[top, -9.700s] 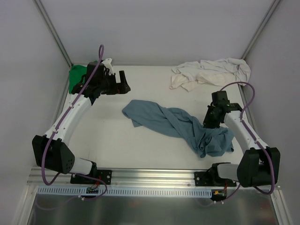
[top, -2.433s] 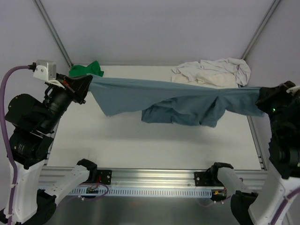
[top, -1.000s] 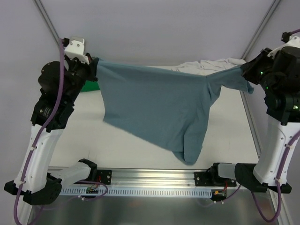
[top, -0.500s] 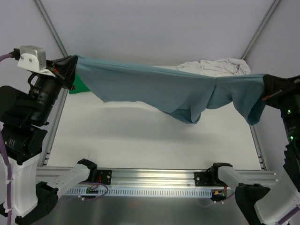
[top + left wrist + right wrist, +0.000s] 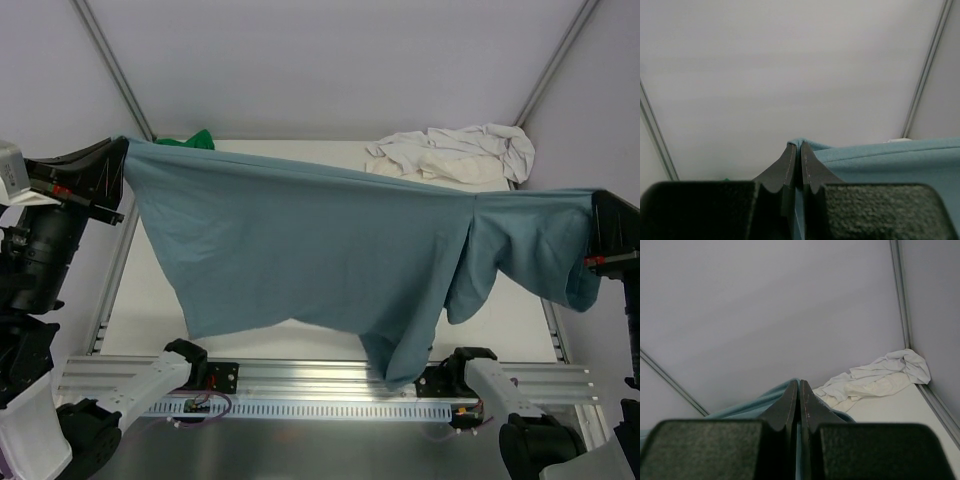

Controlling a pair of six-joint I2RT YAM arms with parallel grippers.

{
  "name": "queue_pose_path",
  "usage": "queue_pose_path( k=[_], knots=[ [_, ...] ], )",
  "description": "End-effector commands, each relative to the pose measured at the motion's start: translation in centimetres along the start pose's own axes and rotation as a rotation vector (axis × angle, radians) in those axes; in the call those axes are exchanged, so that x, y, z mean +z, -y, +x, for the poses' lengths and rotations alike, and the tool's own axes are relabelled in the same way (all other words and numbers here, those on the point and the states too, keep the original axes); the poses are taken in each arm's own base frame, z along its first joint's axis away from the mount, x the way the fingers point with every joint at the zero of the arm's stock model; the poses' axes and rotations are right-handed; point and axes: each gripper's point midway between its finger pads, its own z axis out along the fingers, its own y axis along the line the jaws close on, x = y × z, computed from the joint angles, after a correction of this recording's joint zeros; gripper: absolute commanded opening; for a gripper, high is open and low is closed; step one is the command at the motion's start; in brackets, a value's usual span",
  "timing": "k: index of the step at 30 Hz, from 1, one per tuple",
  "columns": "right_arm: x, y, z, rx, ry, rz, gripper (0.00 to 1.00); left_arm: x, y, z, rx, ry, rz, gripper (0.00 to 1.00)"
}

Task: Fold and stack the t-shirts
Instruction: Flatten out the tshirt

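1. The blue shirt (image 5: 320, 250) hangs stretched above the white table (image 5: 300, 158), its ends pinched by the left gripper (image 5: 121, 152) and the right gripper (image 5: 598, 207).
2. A cream shirt (image 5: 455, 155) lies crumpled in the far right corner, and a green shirt (image 5: 195, 138) lies far left.
3. Grey walls (image 5: 330, 60) enclose the table.
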Motion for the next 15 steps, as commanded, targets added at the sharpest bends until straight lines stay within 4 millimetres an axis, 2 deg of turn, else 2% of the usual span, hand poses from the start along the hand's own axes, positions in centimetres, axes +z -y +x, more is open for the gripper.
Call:
queue_pose_path(
  k=[1, 3, 4, 5, 7, 8, 9, 10, 11, 12, 13, 15],
  knots=[
    [2.5, 0.4, -2.6, 0.017, 0.102, 0.059, 0.00, -0.2, -1.7, -2.6, 0.039, 0.078, -0.090, 0.00],
    [3.8, 0.6, -1.6, 0.015, 0.057, 0.072, 0.00, 0.4, -1.8, -1.9, 0.050, 0.055, -0.093, 0.00],
    [4.5, 1.0, -0.3, 0.012, 0.004, 0.093, 0.00, 1.0, -1.7, -1.1, 0.053, 0.032, -0.090, 0.00],
    [6.1, 1.3, 1.4, 0.015, -0.058, 0.106, 0.00, 1.2, -1.7, -0.6, 0.053, 0.017, -0.090, 0.00],
    [7.4, 1.9, 3.9, 0.012, -0.147, 0.135, 0.00, 2.5, -1.5, 1.8, 0.050, -0.039, -0.085, 0.00],
    [8.9, 2.5, 6.3, 0.007, -0.222, 0.149, 0.00, 3.0, -1.4, 2.3, 0.045, -0.042, -0.084, 0.00],
    [9.4, 3.0, 7.6, 0.002, -0.266, 0.170, 0.00, 3.7, -1.3, 4.2, 0.035, -0.079, -0.082, 0.00],
    [9.9, 3.3, 8.5, -0.001, -0.291, 0.181, 0.00, 4.3, -1.1, 5.2, 0.036, -0.097, -0.076, 0.00],
    [10.9, 3.5, 10.0, -0.004, -0.336, 0.182, 0.00, 4.9, -1.0, 5.8, 0.036, -0.102, -0.071, 0.00],
    [11.5, 4.1, 11.8, -0.011, -0.389, 0.201, 0.00, 5.7, -0.8, 7.3, 0.032, -0.135, -0.068, 0.00],
    [12.0, 4.3, 12.7, -0.016, -0.416, 0.205, 0.00, 6.8, -0.6, 8.7, 0.033, -0.170, -0.060, 0.00],
    [13.4, 4.6, 14.5, -0.019, -0.470, 0.209, 0.00, 8.2, 0.0, 10.0, 0.015, -0.189, -0.039, 0.00]
  ],
)
